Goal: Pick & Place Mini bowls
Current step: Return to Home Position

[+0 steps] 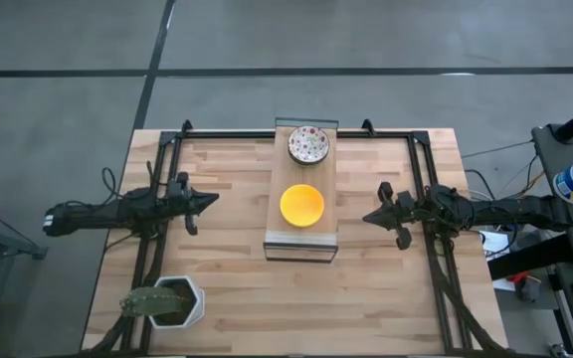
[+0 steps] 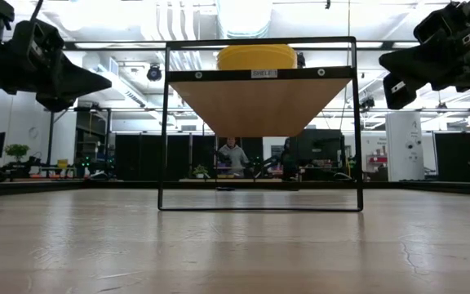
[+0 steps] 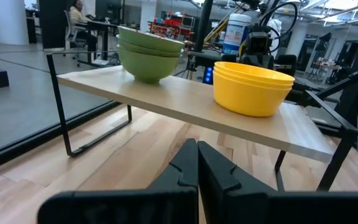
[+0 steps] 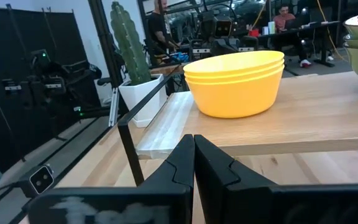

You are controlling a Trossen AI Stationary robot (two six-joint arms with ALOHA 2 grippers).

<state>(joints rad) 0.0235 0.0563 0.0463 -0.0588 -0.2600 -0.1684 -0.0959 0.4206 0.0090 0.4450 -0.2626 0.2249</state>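
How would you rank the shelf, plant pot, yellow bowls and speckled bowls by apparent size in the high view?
1. shelf, clearly largest.
2. plant pot with its cactus, narrowly.
3. yellow bowls and speckled bowls look alike: tied. They sit raised, nearer the camera, so their rank against the pot is unsure.

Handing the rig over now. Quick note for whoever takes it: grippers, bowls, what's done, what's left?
Left gripper: shut, empty, raised above the table left of the shelf.
Right gripper: shut, empty, raised to the right of the shelf.
Yellow bowls: three, stacked mid-shelf.
Speckled bowls: stacked at the shelf end away from the cactus pot.
Done: no bowls show on the table; all appear shelved.
Left: probably only parking both arms.
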